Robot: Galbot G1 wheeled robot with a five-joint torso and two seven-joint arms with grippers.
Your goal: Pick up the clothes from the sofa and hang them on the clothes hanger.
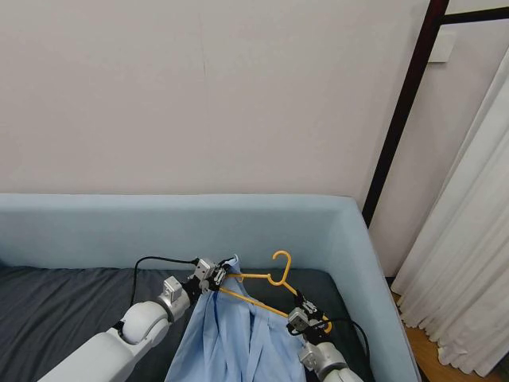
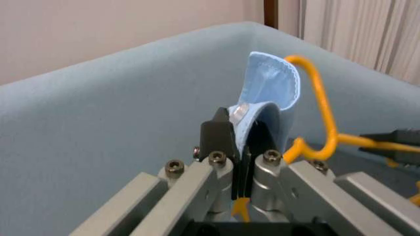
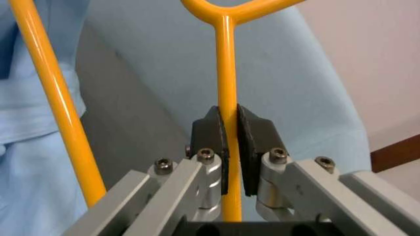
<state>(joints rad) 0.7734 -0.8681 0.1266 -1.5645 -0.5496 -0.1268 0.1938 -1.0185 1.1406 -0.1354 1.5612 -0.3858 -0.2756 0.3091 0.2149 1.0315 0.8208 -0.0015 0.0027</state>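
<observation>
While the left gripper (image 1: 213, 278) is pinching the blue shirt (image 1: 224, 344) and the right gripper (image 1: 308, 318) is clamping the yellow hanger (image 1: 256, 276), lower centre, uneven pulling is probably risking dragging the shirt free

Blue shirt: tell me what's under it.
The dark sofa seat shows beside the blue shirt; whatever lies beneath is covered. Left gripper clamps its collar, right gripper the yellow hanger.
</observation>
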